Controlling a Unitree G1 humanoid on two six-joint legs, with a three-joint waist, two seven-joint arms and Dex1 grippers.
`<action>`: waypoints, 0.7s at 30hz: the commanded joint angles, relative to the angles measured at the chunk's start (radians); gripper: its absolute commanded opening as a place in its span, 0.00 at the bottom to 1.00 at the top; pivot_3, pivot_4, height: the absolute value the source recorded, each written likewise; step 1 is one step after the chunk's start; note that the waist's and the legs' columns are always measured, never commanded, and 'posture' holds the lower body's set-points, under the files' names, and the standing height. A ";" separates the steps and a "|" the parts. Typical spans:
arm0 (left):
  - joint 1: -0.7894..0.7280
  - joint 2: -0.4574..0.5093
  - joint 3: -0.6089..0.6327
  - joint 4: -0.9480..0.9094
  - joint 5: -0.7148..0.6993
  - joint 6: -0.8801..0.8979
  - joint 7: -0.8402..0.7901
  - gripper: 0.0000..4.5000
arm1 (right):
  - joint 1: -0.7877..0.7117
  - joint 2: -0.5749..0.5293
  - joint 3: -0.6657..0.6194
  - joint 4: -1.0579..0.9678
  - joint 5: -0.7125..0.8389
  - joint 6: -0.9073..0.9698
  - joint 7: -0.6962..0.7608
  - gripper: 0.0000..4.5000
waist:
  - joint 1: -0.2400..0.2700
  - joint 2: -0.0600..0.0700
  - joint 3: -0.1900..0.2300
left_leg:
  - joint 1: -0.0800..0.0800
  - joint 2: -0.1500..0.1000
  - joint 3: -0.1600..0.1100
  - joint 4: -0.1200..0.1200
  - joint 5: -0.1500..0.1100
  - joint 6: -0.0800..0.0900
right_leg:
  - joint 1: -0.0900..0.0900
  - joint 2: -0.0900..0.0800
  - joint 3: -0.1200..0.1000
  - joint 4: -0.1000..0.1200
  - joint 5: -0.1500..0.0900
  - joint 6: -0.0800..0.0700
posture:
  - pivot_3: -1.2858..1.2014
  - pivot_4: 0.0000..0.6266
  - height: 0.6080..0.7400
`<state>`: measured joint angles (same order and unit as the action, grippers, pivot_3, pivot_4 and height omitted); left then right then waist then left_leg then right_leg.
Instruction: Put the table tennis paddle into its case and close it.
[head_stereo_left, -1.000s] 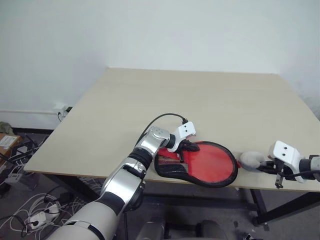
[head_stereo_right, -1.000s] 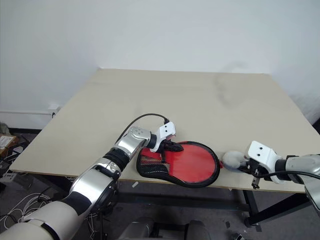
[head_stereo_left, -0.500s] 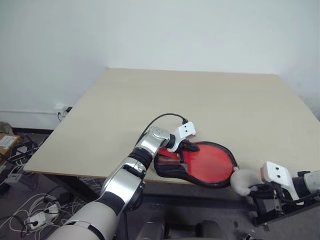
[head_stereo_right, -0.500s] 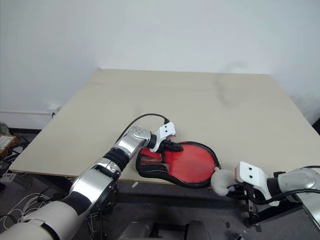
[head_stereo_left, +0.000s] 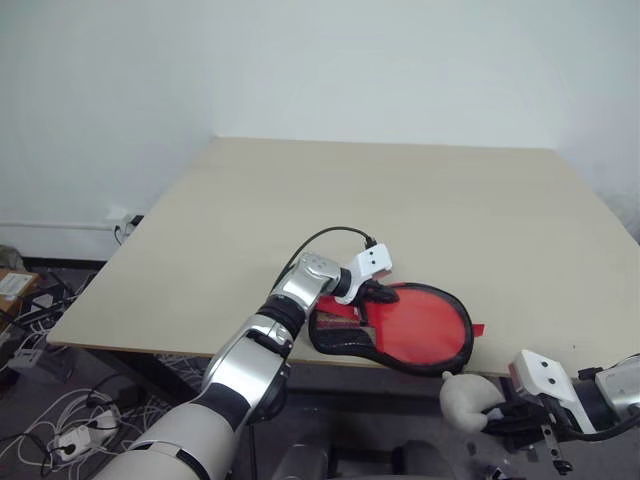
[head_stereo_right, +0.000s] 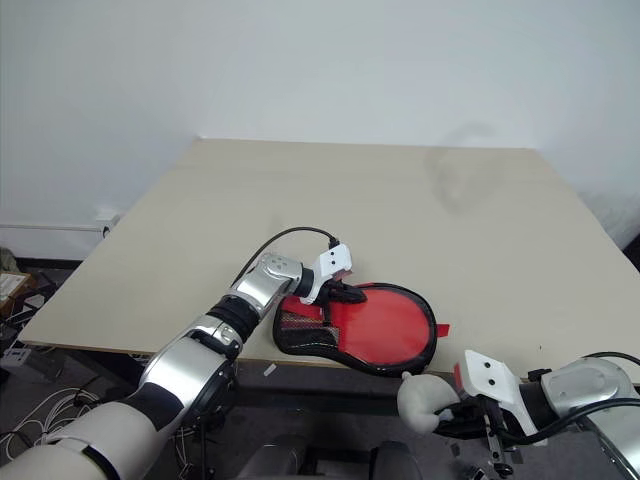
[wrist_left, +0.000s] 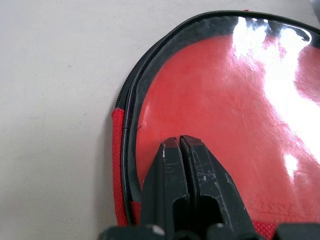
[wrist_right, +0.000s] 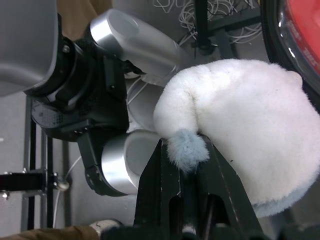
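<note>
While case (head_stereo_left: 395, 330) stays, tag (head_stereo_left: 462, 400) drops.

Paddle handle (head_stereo_right: 300, 322) mostly hidden.

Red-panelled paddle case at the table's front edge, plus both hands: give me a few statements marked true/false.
1. The black-edged, red-panelled soft case lies on the light wooden table near its front edge. True.
2. The left hand is wide open above the case. False: its black fingers are shut and rest on the case's glossy red face.
3. The right hand grips the fluffy greyish-white round tag. True.
4. That tag rests on the tabletop. False: it hangs below and in front of the table's edge.
5. The case sits at the table's far edge by the wall. False: it sits at the near edge.
</note>
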<state>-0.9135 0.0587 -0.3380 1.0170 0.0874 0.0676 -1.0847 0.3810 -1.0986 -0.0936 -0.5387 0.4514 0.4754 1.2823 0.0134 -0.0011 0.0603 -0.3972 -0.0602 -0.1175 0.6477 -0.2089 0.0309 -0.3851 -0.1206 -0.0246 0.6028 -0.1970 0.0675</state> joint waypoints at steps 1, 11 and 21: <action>0.045 0.019 -0.055 0.085 0.080 0.040 0.014 0.00 | 0.007 0.018 0.023 -0.031 0.046 0.013 0.017 0.01 | 0.000 0.000 0.000 | 0.000 0.000 0.000 0.000 0.000 0.000 | 0.000 0.000 0.000 0.000 0.000 0.000 | 0.52 0.00 1.00; 0.051 0.017 -0.064 0.081 0.086 0.041 0.001 0.00 | -0.050 0.126 0.063 -0.032 0.114 0.065 -0.042 0.01 | 0.000 -0.002 -0.002 | 0.000 0.000 -0.001 0.000 -0.001 0.001 | 0.002 -0.001 0.000 0.000 0.000 0.000 | 0.52 0.00 1.00; 0.043 -0.001 -0.070 0.084 0.097 0.042 -0.018 0.00 | -0.191 0.237 0.167 -0.037 0.111 0.132 -0.159 0.01 | 0.000 -0.003 -0.004 | 0.001 0.001 -0.002 0.000 -0.002 0.001 | 0.003 -0.001 0.000 -0.001 0.000 0.000 | 0.52 0.00 1.00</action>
<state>-0.9142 0.0537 -0.3385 1.0169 0.1049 0.0676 -1.0931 0.2175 -0.8762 0.0545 -0.5392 0.5499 0.5973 1.1372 0.0134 -0.0036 0.0559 -0.3966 -0.0596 -0.1194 0.6475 -0.2105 0.0318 -0.3818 -0.1214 -0.0250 0.6021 -0.1970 0.0676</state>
